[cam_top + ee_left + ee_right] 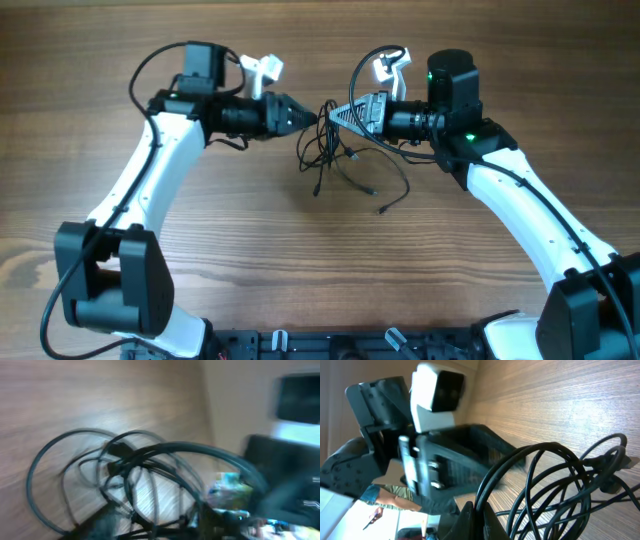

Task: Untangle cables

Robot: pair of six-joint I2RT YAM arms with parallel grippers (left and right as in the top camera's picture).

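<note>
The cables [335, 155] are a tangle of thin black loops at mid-table, lifted at the top between my two grippers, with plug ends trailing on the wood. My right gripper [330, 114] comes in from the right. The right wrist view shows its fingers [476, 522] shut on strands of the cables [560, 485]. My left gripper [308, 118] faces it from the left, tip almost touching. The left wrist view is motion-blurred. In it the dark fingers [100, 525] stand apart, and loops of the cables [145, 475] cross in front of them.
The wooden table [200, 260] stretches around the tangle. Loose plug ends [381, 211] lie in front of the bundle. The arms' black base rail [330, 345] runs along the near edge. The left arm's white wrist camera [437, 390] is close in the right wrist view.
</note>
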